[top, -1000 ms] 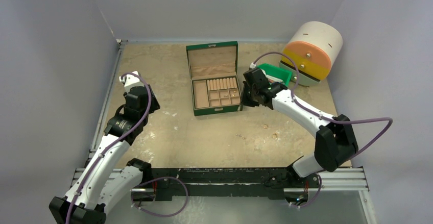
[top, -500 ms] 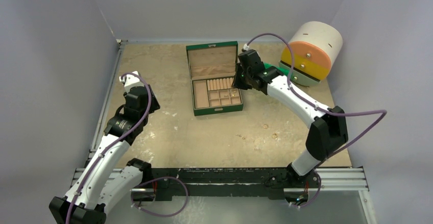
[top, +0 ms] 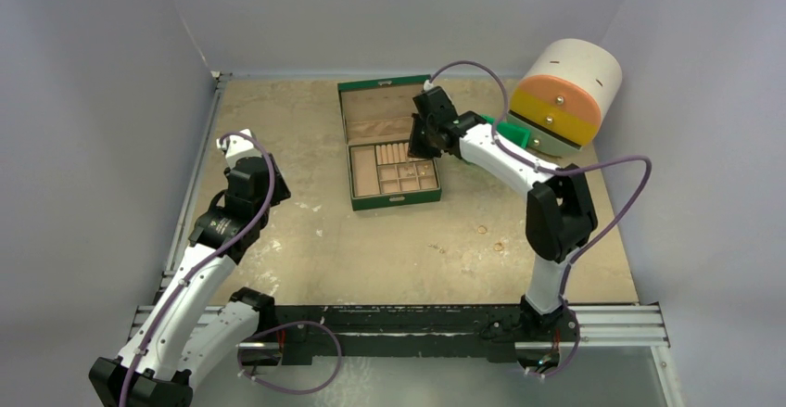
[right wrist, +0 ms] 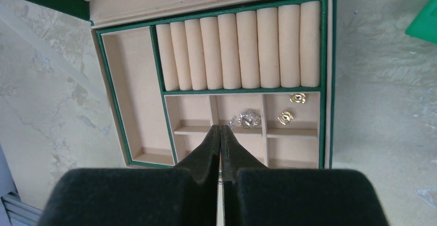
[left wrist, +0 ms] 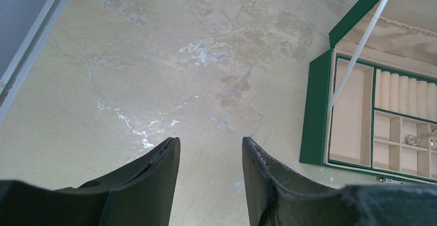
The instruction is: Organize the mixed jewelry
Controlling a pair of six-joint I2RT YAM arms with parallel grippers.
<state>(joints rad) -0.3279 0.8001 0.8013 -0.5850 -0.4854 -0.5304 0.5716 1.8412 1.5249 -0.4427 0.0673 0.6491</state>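
Worktop (top: 389,268) under your two arms is a mottled beige slab, stone-like, with pale scuffs and white flecks that show best in the left wrist view. Plain grey walls (top: 111,55) close it in on the left, right and far sides, and a metal rail (top: 612,328) runs along the near edge where the arms are bolted. An open green box (top: 394,201) sits toward the far middle, a green bin (top: 514,133) lies just right of it behind the right arm, and a white drum (top: 567,92) with an orange and a yellow drawer stands in the far right corner. Your right gripper (right wrist: 220,128) hangs over the box with its jaws pressed together; you cannot tell whether anything thin is pinched. In the row of small cells below the cushion rolls (right wrist: 237,48), a silvery trinket (right wrist: 249,119) lies in the middle cell and two gold pieces (right wrist: 285,117) in the right one. Two small rings (top: 499,247) lie loose on the worktop, well apart from the box. Your left gripper (left wrist: 210,143) hovers over bare surface left of the box, jaws partly apart, holding nothing.
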